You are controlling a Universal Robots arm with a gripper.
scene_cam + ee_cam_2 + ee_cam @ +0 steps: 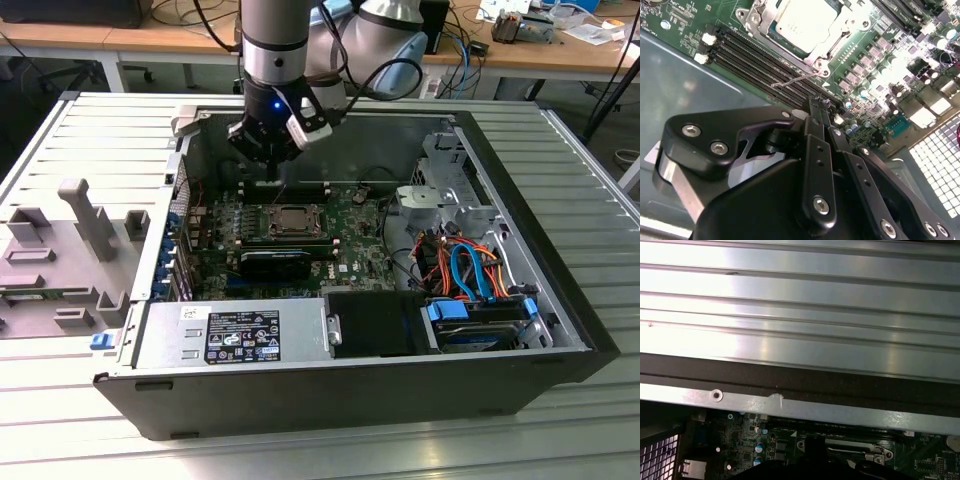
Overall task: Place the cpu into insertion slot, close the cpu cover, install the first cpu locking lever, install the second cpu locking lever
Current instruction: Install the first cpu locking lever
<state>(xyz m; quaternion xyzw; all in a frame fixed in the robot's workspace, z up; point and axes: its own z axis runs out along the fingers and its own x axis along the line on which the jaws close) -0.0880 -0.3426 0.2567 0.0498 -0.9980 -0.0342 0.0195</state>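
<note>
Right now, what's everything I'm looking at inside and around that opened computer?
computer case: one, black and grey, lying open on the ribbed metal table.
motherboard: one, green, on the case floor.
insertion slot: one, silvery rim, mid-board, with the cpu seated and the cpu cover down around it.
locking lever: one thin wire, sticking out beside the socket.
memory slots: several, black, alongside the socket.
power supply: one, grey, labelled, front of case.
drive cage: one, grey, exterior view's right.
cables: orange and blue, near the blue drive bracket.
grey plastic fixture: one, exterior view's left.
claw: one, black, above the board's far edge.
</note>
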